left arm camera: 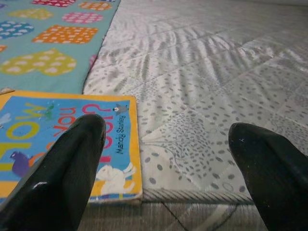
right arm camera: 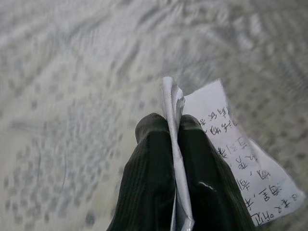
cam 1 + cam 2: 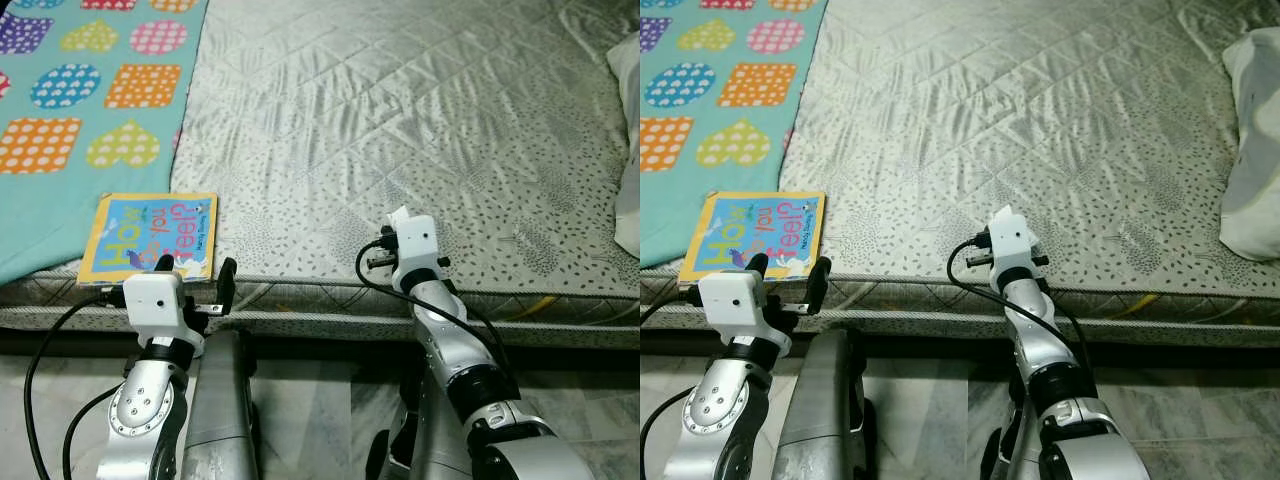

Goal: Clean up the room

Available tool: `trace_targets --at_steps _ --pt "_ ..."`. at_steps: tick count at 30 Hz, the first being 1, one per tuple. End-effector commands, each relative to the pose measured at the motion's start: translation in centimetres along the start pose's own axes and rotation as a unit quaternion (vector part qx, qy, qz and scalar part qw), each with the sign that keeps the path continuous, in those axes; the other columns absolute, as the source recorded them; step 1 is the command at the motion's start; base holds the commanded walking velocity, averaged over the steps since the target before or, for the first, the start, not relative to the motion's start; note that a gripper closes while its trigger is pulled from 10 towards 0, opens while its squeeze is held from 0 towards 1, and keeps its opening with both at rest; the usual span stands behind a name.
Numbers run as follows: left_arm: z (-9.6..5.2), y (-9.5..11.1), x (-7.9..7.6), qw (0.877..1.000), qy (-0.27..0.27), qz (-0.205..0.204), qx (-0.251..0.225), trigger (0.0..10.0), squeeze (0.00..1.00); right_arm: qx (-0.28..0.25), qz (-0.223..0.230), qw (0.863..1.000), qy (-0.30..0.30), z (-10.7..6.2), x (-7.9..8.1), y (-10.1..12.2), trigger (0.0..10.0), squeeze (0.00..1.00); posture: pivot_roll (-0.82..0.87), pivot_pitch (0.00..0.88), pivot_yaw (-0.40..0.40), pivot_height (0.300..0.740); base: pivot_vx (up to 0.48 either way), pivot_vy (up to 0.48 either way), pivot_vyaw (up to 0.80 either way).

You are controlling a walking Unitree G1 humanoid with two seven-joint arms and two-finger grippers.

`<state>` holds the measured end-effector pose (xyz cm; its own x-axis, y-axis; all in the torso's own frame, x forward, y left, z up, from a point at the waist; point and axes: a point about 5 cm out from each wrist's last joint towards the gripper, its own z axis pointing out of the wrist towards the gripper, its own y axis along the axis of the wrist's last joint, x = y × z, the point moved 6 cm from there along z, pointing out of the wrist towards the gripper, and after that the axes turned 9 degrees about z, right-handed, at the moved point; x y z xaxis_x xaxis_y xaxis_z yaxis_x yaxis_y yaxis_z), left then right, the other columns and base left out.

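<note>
A colourful children's book [image 3: 150, 238] lies on the front left of the grey quilted mattress [image 3: 400, 130], its near edge at the bed's edge. My left gripper [image 3: 197, 274] stands open just in front of the book's right corner, one finger [image 1: 57, 178] over the cover [image 1: 62, 139] in the left wrist view. My right gripper [image 2: 168, 126] is shut on a white paper slip [image 2: 240, 163] with handwriting, held above the mattress near the front edge; the slip's tip [image 3: 400, 215] peeks above the wrist camera.
A teal blanket [image 3: 80, 110] with coloured hearts and squares covers the bed's left side. A white pillow [image 3: 1252, 140] lies at the right edge. Tiled floor [image 3: 320, 410] runs below the bed's front edge.
</note>
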<state>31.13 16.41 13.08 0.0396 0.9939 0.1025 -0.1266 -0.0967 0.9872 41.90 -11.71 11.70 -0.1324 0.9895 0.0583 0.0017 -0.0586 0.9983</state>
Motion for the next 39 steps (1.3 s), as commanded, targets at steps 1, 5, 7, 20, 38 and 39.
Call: trace_targets --at_steps 1,5,7,20,38,39 --pt "-0.2 -0.6 0.4 1.0 0.008 0.006 0.007 10.0 0.0 -0.003 0.017 1.0 -0.005 -0.4 -0.6 -0.2 0.0 0.0 0.13 0.138 -0.023 0.528 0.0 0.0 0.0" --pt "0.4 -0.7 0.6 1.0 0.013 0.008 0.002 10.0 0.0 -0.022 0.046 0.999 0.002 -1.0 -1.2 0.1 0.0 0.0 0.12 0.102 -0.021 0.528 0.0 0.0 0.0" --pt "0.9 -0.6 0.8 1.0 0.018 0.011 -0.001 10.0 0.0 -0.029 0.059 0.998 -0.004 -1.2 -1.8 0.4 0.0 0.0 0.11 0.078 -0.017 0.528 0.0 0.0 0.0" --pt "1.6 -0.8 3.5 0.998 0.058 0.021 -0.01 10.0 0.0 -0.081 0.092 0.993 -0.001 -2.8 -3.8 3.9 10.0 0.0 0.09 0.054 -0.019 0.528 0.0 0.0 0.0" --pt "1.3 -1.0 2.8 0.999 0.042 0.025 -0.006 10.0 0.0 -0.078 0.128 0.989 0.02 -2.4 -2.2 5.2 10.0 0.0 0.1 0.109 -0.011 0.605 0.0 0.0 0.0" --pt "1.2 -1.4 2.9 0.999 0.043 0.024 0.0 10.0 0.0 -0.075 0.128 0.989 0.019 -2.4 -2.1 5.0 10.0 0.0 0.11 0.109 -0.011 0.615 0.0 0.0 0.0"
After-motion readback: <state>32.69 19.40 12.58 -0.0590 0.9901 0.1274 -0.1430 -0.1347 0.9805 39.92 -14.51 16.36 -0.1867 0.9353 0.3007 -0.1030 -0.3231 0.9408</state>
